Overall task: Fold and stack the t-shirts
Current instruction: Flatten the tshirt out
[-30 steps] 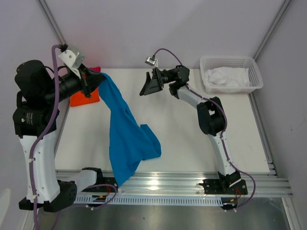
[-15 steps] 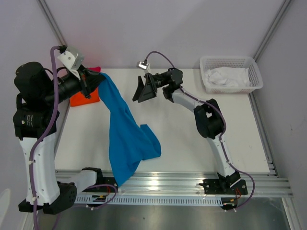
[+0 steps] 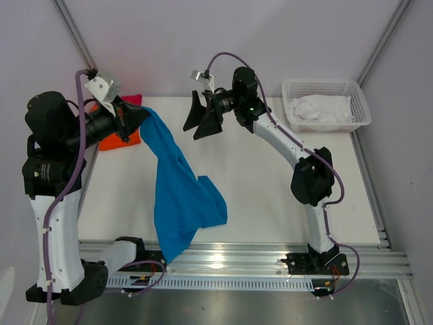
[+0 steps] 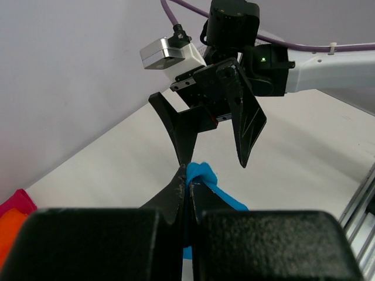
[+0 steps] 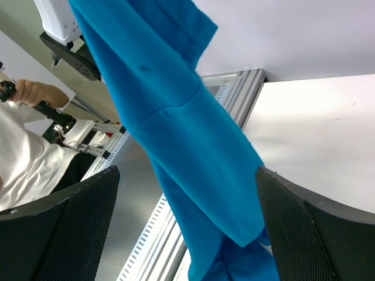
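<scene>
My left gripper (image 3: 141, 115) is shut on the top of the bright blue t-shirt (image 3: 177, 189) and holds it up at the back left; the shirt hangs down and its lower part drapes over the table's near edge. In the left wrist view a blue fold (image 4: 202, 174) sticks out above the closed fingertips (image 4: 183, 181). My right gripper (image 3: 200, 120) is wide open and raised, a little right of the held corner, facing the shirt (image 5: 181, 134). An orange t-shirt (image 3: 120, 139) lies behind the left arm, with a pinkish-red one (image 3: 133, 99) just beyond it.
A white lattice basket (image 3: 326, 103) with white cloth inside stands at the back right. The metal rail (image 3: 270, 256) runs along the table's near edge. A person (image 5: 29, 146) shows beyond the rail in the right wrist view.
My right arm has lifted and moved left toward the held shirt corner, its gripper still open. The left gripper and blue shirt have stayed put.
</scene>
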Motion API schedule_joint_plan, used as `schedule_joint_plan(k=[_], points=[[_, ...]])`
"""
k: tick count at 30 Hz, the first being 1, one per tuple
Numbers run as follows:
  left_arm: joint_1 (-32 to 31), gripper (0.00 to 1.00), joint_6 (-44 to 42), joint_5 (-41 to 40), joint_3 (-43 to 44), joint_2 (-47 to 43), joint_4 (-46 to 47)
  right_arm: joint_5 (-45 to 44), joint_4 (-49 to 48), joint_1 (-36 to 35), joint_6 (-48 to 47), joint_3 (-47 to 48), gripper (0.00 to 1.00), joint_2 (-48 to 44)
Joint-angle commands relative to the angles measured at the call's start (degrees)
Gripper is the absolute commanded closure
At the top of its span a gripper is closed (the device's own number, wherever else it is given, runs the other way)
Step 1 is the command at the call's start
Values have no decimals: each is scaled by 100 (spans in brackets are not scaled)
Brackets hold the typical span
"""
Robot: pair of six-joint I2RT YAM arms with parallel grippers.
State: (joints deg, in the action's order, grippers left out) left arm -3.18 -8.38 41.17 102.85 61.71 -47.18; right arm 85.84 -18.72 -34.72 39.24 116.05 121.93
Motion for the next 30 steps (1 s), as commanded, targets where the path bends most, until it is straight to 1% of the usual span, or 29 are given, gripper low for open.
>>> schedule_joint_plan(k=[1,4,6,8,9,10,11,12,13,14,15,17,20,21,22,23,24,25,26,27,28,29,30], points=[[63,100,161,137,-2,-98,323,671,1028,-35,-901,234,1,-345],[63,100,161,128,-10,-107,315,557,1098,-35,-796,216,1,-337],[54,100,161,111,-19,-124,306,364,1020,-35,-542,234,1,-275],[63,100,162,102,-54,-124,314,66,373,-18,640,251,1,-39],[54,100,170,93,-89,-124,314,-14,-1014,-17,1394,199,1,67],[54,100,162,93,-89,-133,323,-76,-1811,-9,3151,155,1,190],[54,100,170,85,-116,-133,332,-224,-2715,26,4151,190,1,522],[63,100,162,84,-133,-151,367,-322,-4378,44,5136,451,1,734],[63,100,179,84,-160,-151,367,-418,-4916,53,5999,680,1,988],[63,100,179,84,-168,-160,376,-550,-4904,79,6329,569,1,999],[63,100,188,84,-169,-168,385,-481,-4478,79,6124,507,1,973],[63,100,188,93,-169,-168,385,-411,-4622,62,6121,541,1,990],[63,100,179,84,-204,-177,385,-314,-5323,62,6262,638,1,912],[63,100,170,76,-212,-186,385,-140,-5735,44,6184,673,1,842],[54,100,162,67,-230,-203,402,-60,-5826,36,6026,604,1,737],[63,100,170,49,-247,-204,411,19,-5923,35,5572,507,1,597],[63,100,162,58,-274,-212,420,107,-5967,44,5220,332,1,230],[54,100,179,58,-291,-212,437,125,-5628,53,4651,-104,1,17],[63,100,170,58,-292,-212,446,108,-5068,70,3931,-344,1,-202],[63,100,179,49,-318,-212,464,56,-3827,105,2280,-581,1,-683],[54,100,179,58,-335,-221,473,-101,-2944,167,1219,-801,1,-914],[63,100,179,49,-344,-221,490,-251,-238,202,-53,-864,1,-1125],[63,100,188,49,-370,-221,508,-478,1599,185,-3120,-638,1,-1319]])
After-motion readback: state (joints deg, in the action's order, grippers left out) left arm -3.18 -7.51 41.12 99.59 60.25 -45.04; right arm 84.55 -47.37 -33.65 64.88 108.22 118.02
